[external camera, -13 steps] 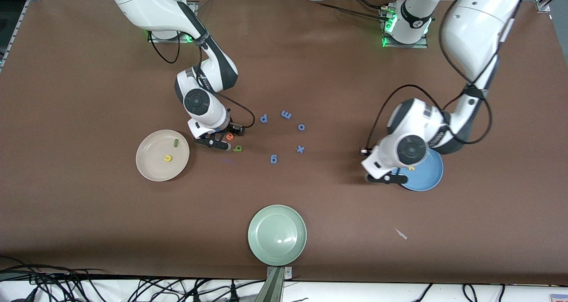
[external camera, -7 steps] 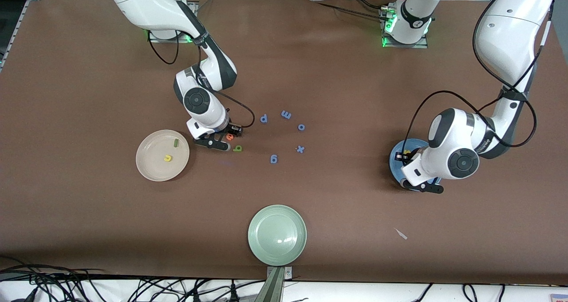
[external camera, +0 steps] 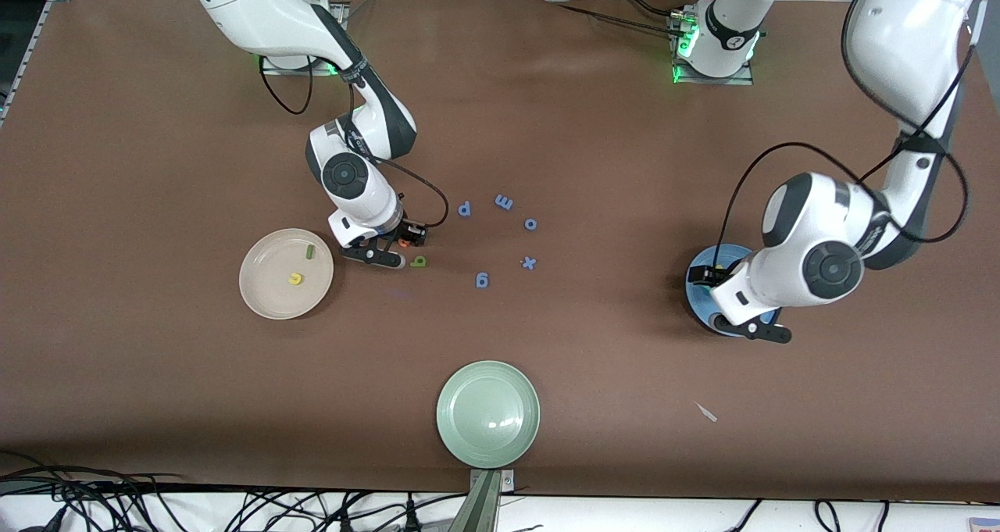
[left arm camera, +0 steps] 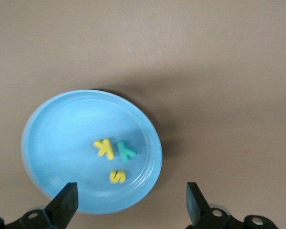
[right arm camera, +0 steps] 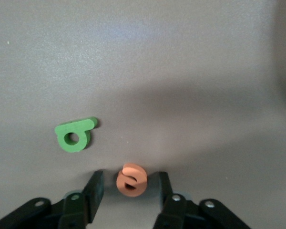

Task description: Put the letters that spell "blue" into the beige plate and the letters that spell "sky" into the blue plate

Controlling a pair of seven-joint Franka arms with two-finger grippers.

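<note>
**Two letters down in the cream plate, three in the blue, the orange "e" between the right fingers**

Front view: the right gripper [external camera: 388, 248] is low over the brown table [external camera: 594, 126], just beside the round cream-beige plate [external camera: 266, 290], with the small orange foam "e" [external camera: 404, 241] partly hidden by it. The olive-green foam "b" [external camera: 419, 262] lies just beside, nearer the camera. In the beige plate rest the dark green stick "l" [external camera: 310, 251] and the yellow foam "u" [external camera: 295, 279]. The left gripper [external camera: 742, 313] hangs over the round blue plate [external camera: 698, 270]. The all-blue letters [external camera: 504, 201] lie mid-table; a pale green plate [external camera: 488, 413] sits nearest the camera.

Left wrist view: the left fingers [left arm camera: 66, 202] stand wide apart, holding nothing. Below, in the blue plate [left arm camera: 52, 138], lie the yellow "k" [left arm camera: 105, 147], teal-green "y" [left arm camera: 125, 150] and yellow "s" [left arm camera: 117, 176], close together.

Right wrist view: the right fingers [right arm camera: 93, 189] flank the orange "e" [right arm camera: 131, 180], half open, with small gaps either side, not clamped. The green "b" [right arm camera: 75, 135] lies flat nearby.
</note>
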